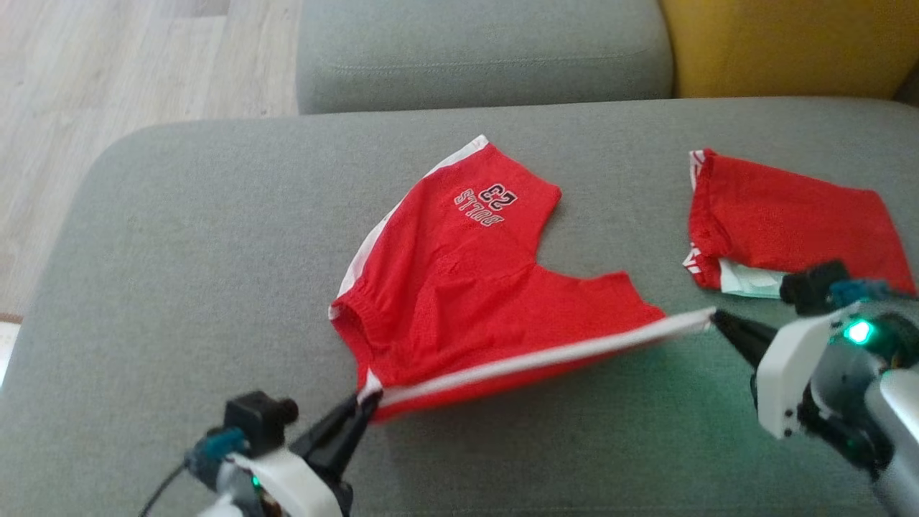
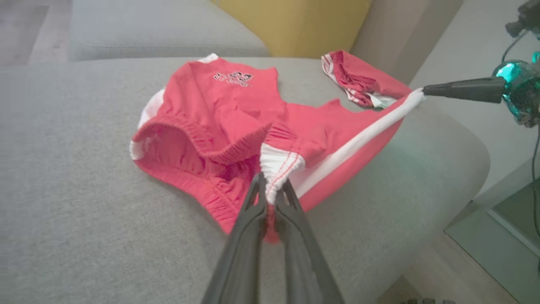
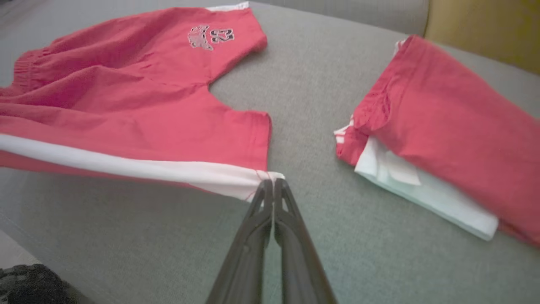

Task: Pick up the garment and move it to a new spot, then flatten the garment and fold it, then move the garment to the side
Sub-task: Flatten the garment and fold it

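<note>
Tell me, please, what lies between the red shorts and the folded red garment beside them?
Nothing but bare grey sofa cushion; the shorts and the folded garment lie apart, as the head view shows.

Red shorts (image 1: 459, 287) with white side stripes and a "BULLS 23" print lie spread on the grey sofa seat (image 1: 179, 251), their near striped edge raised and stretched taut.

text: BULLS 23 | on: red shorts (image 1: 459, 287) | seen upside down
</note>
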